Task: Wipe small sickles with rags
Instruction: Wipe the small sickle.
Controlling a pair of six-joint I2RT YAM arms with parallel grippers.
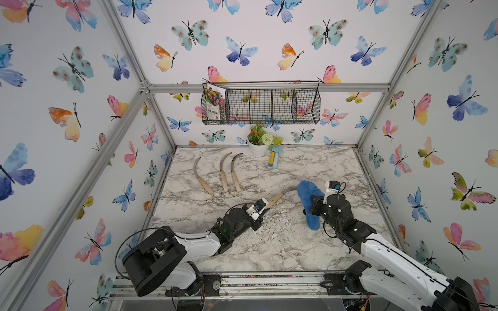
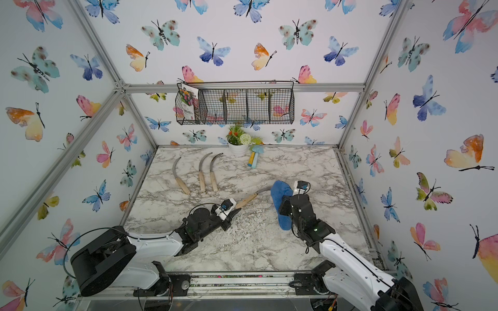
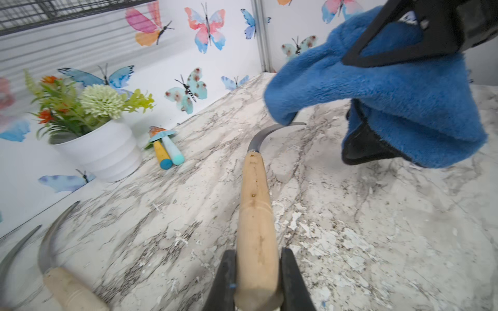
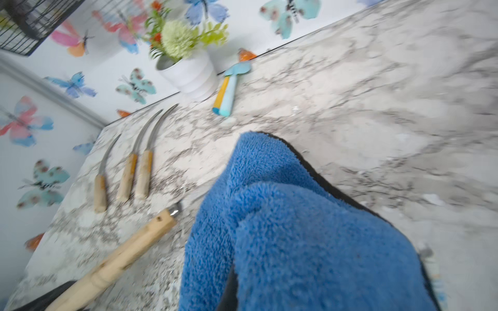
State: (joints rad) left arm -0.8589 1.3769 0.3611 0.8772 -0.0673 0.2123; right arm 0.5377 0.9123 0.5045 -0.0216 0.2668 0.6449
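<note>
left gripper [image 3: 258, 272] clamped on the handle of a sickle [image 3: 254, 202], right gripper [image 1: 314, 203] pinching a blue rag [image 1: 308, 189] (bunched, drooping) — its corner over the blade, three other sickles [image 1: 223, 175] well apart

The table [image 1: 336, 167] has a white marble-patterned top with grey veins. At about 10 o'clock from its middle, three sickles [image 1: 223, 180] lie flat side by side, handles towards 6 o'clock and blades towards 12. At 12 o'clock, against the far edge, a white flower pot [image 1: 258, 149] stands upright. Two mushroom toys [image 1: 274, 159] lie touching each other just beside it, towards 1 o'clock. Pale flakes [image 1: 277, 223] are scattered towards 6 o'clock.
</note>
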